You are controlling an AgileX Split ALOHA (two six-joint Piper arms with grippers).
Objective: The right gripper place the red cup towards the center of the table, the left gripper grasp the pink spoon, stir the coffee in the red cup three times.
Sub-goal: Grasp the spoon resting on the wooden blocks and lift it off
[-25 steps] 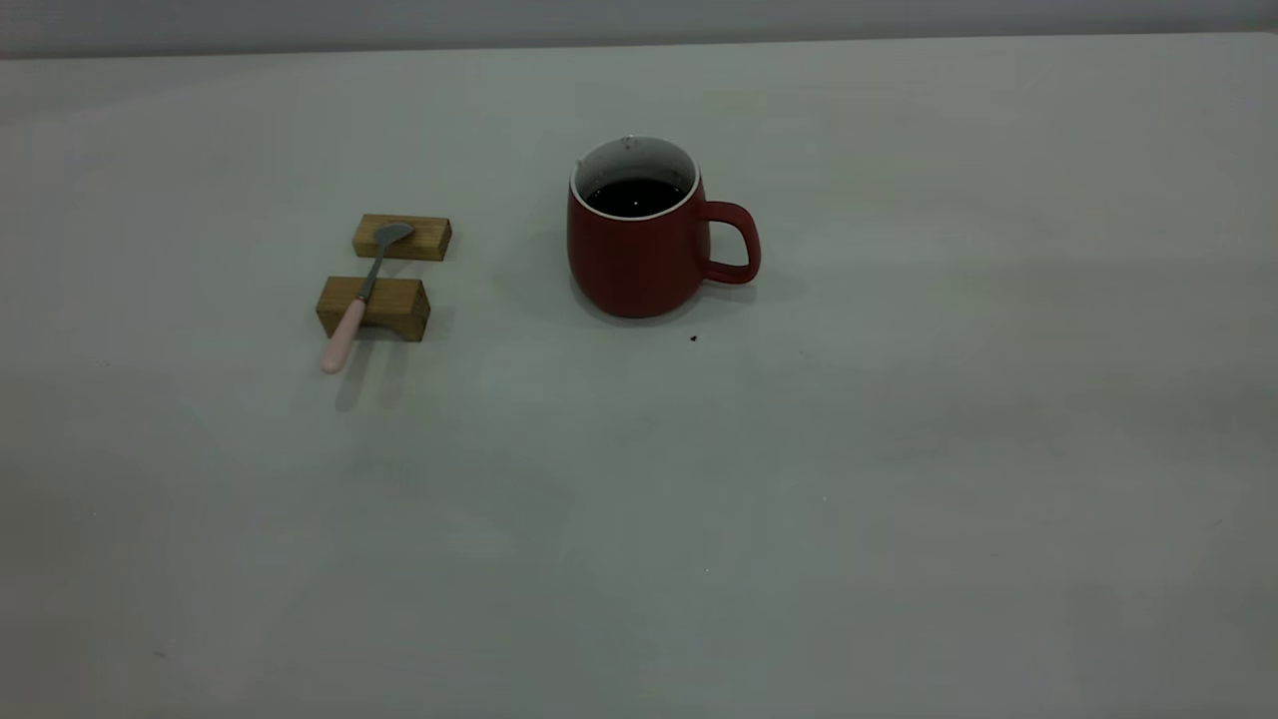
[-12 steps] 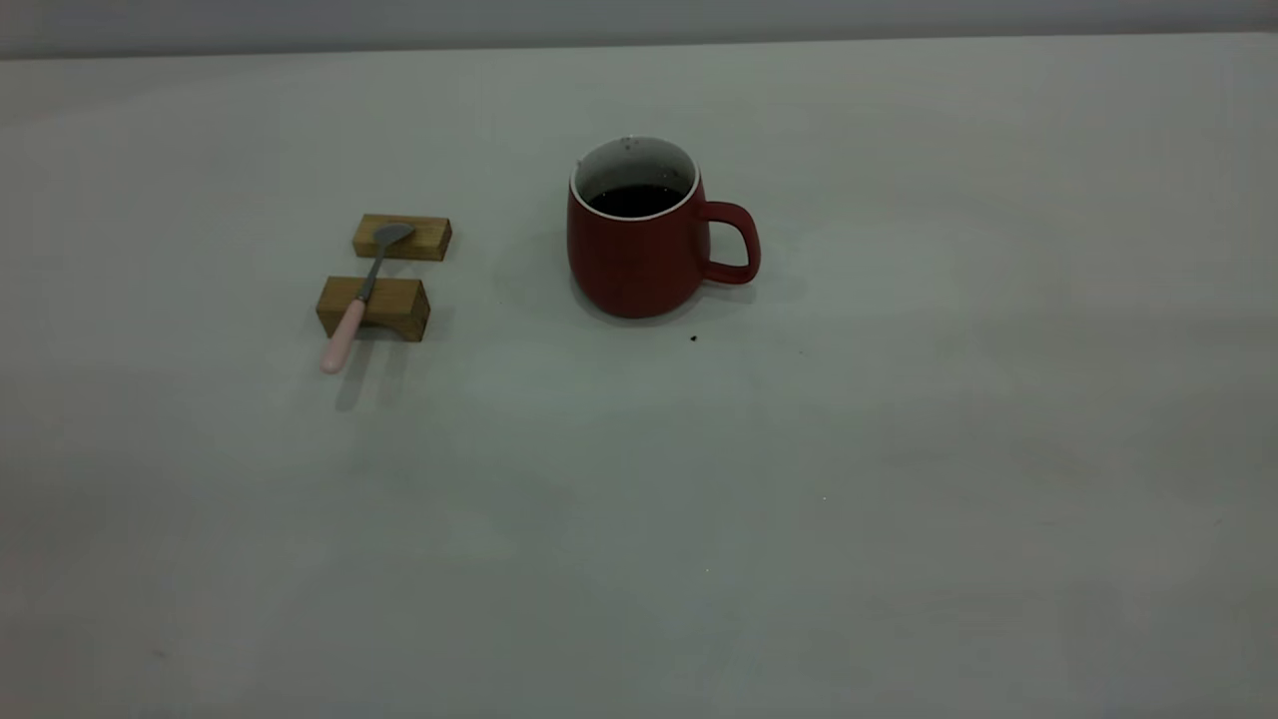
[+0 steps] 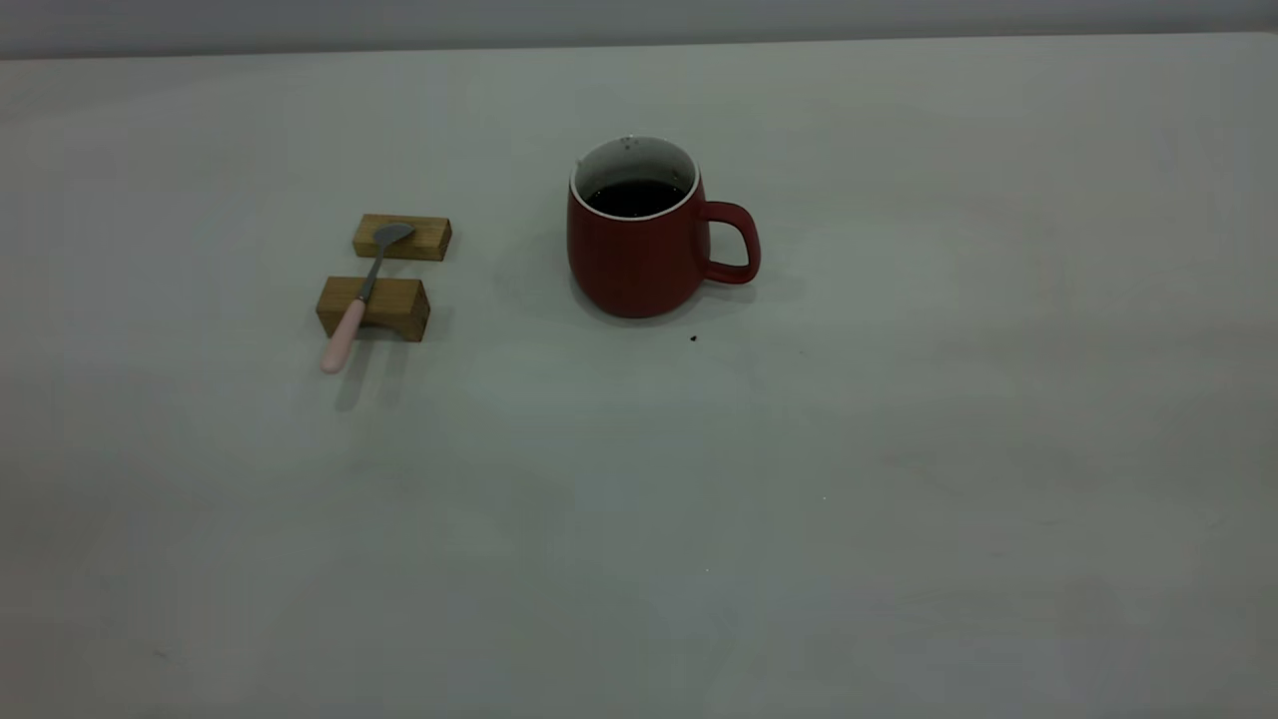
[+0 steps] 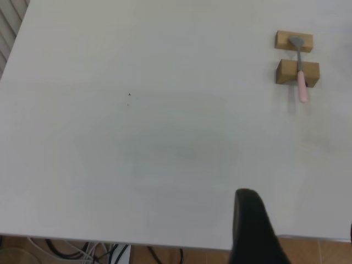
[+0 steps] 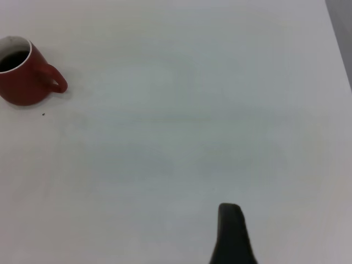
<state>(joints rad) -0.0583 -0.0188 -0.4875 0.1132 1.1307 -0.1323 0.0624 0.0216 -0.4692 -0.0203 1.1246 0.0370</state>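
On the tabletop (image 3: 899, 449) the cup (image 3: 639, 255) stands upright toward the far middle, its handle pointing right, with coffee (image 3: 634, 197) inside. Well to its left two wooden blocks (image 3: 374, 308) sit one behind the other, slightly apart. The spoon (image 3: 359, 298) lies across both, bowl on the far block, handle overhanging the near one toward the front.

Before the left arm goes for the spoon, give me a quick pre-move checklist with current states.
1. Red cup upright near table centre: ok.
2. Coffee inside, no spill visible: ok.
3. Pink spoon resting across both wooden blocks, handle overhanging: ok.
4. Path from left tool to spoon unobstructed: ok.
5. Left tool open: cannot tell.
6. Right tool away from cup: ok.
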